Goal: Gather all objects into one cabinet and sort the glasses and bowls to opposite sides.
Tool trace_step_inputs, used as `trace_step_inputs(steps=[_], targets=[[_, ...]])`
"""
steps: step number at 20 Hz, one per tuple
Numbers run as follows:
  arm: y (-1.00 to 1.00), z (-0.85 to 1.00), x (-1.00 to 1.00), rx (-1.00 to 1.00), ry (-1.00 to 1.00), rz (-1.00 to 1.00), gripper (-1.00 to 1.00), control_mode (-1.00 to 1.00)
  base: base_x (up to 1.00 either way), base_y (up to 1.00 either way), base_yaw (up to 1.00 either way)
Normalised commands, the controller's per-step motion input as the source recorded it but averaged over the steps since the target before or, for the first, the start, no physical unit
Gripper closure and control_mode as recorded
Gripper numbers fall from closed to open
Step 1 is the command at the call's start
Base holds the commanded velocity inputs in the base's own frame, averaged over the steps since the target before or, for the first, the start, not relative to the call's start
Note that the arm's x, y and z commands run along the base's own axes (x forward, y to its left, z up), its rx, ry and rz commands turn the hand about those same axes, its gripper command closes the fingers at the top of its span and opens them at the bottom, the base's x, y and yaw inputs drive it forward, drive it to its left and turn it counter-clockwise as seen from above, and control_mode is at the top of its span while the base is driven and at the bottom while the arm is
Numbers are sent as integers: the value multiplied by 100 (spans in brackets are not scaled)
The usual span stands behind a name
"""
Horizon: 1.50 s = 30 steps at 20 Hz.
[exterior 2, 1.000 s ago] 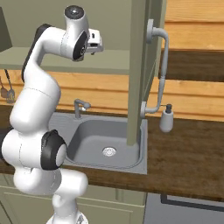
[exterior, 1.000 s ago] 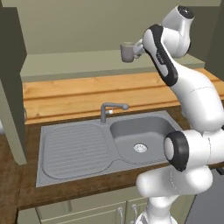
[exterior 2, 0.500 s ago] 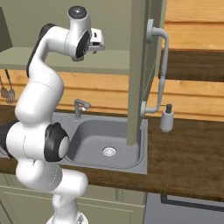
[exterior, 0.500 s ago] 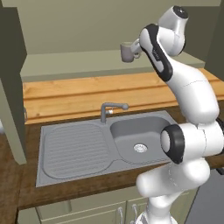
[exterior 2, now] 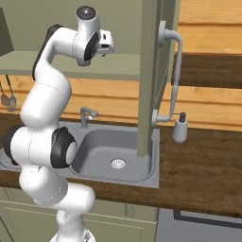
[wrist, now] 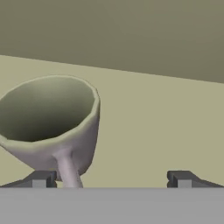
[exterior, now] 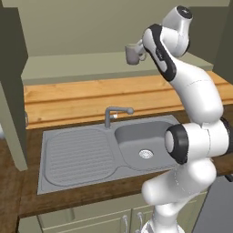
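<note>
A grey mug point(exterior: 133, 53) stands upright on the shelf point(exterior: 82, 66) of the olive-green cabinet. In the hand view the mug point(wrist: 50, 120) is close up at the left, its handle pointing toward the hand just inside the left fingertip point(wrist: 40, 179). My gripper point(wrist: 111, 178) is open, the jaws wide apart and closed on nothing. From the right base view the hand point(exterior 2: 105, 43) reaches into the cabinet beside the open door point(exterior 2: 147, 80), which carries a long curved bar handle point(exterior 2: 176, 71). The other glasses and the bowl are out of view.
Below the cabinet a grey sink point(exterior: 141, 145) with a drainboard point(exterior: 77, 157) and a faucet point(exterior: 111, 116) is set in a wooden counter point(exterior 2: 203, 165). A soap dispenser point(exterior 2: 179, 128) stands right of the sink. Utensils point(exterior 2: 7, 97) hang at the far left. The left cabinet door point(exterior: 11, 95) juts forward.
The upper arm has swung slightly left toward the mug. The mug has stayed in place and the jaws remain wide.
</note>
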Motion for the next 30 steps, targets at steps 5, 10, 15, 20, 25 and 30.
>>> trace_step_inputs(steps=[5,10,15,20,25,30], targets=[[0,0,24,0,0,0,-100,-100,0,0,0],[0,0,0,0,-7,0,-100,-100,0,0,0],[4,0,-1,0,-2,0,-100,-100,0,0,0],[5,0,0,0,0,2,-100,-100,0,0,0],[8,0,0,0,0,7,-100,-100,0,0,0],[11,0,0,0,0,8,-100,-100,0,0,0]])
